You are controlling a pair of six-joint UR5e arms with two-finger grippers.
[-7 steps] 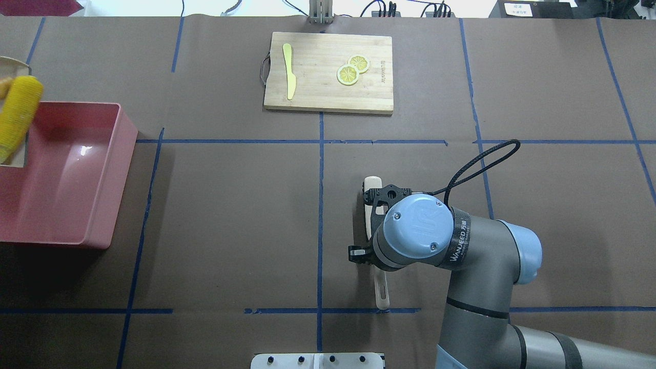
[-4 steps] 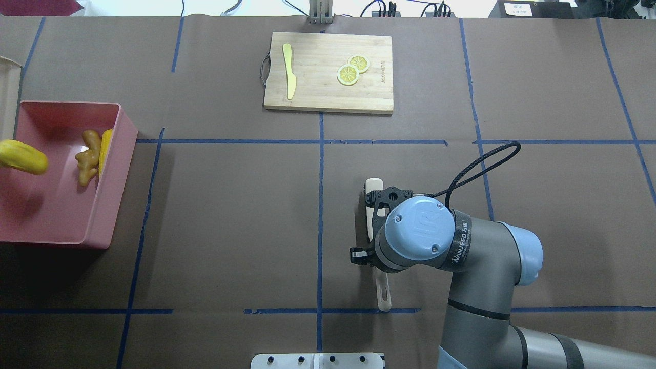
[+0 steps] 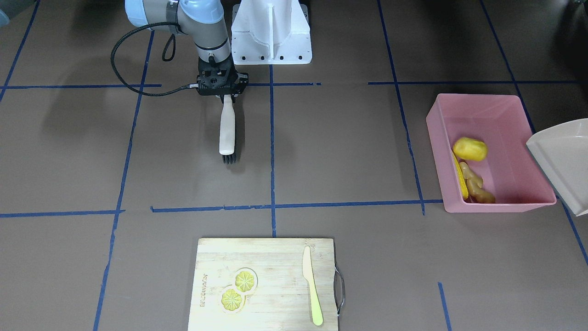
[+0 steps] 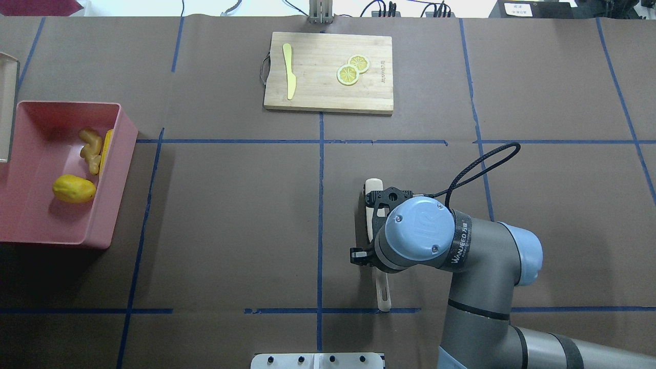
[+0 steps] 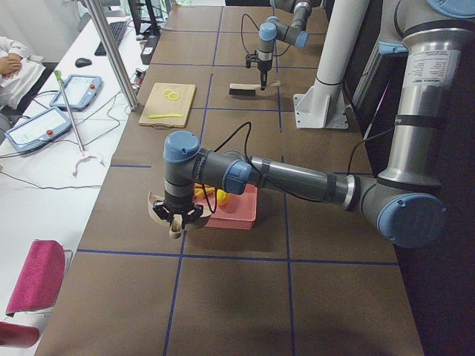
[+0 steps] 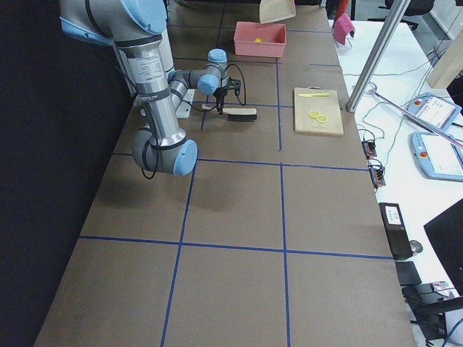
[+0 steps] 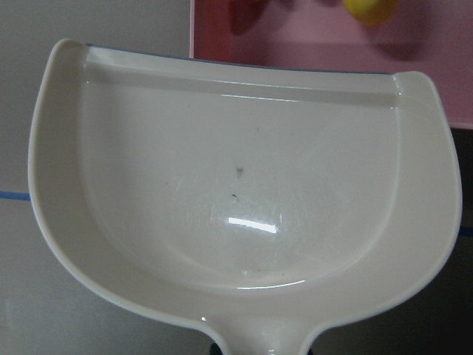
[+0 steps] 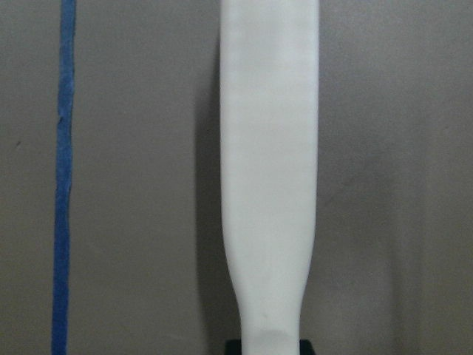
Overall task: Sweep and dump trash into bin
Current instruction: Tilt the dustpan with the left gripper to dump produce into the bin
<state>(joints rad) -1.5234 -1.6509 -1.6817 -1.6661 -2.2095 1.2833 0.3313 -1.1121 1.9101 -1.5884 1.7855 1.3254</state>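
Your overhead view looks down from behind the robot [image 4: 461,287], bin [image 4: 36,220] at its left edge. The front view faces the robot, bin on its right; both share bin, board [image 3: 266,280] and brush [image 3: 226,128]. The side views look along the table [image 4: 230,230]: bin near from the left end, far from the right. The wrist views sit close: left on the dustpan [image 7: 244,192] by the bin, right on the brush.

"WANJEED" on right arm's band [image 4: 459,241], board engraving [image 4: 383,72] illegible
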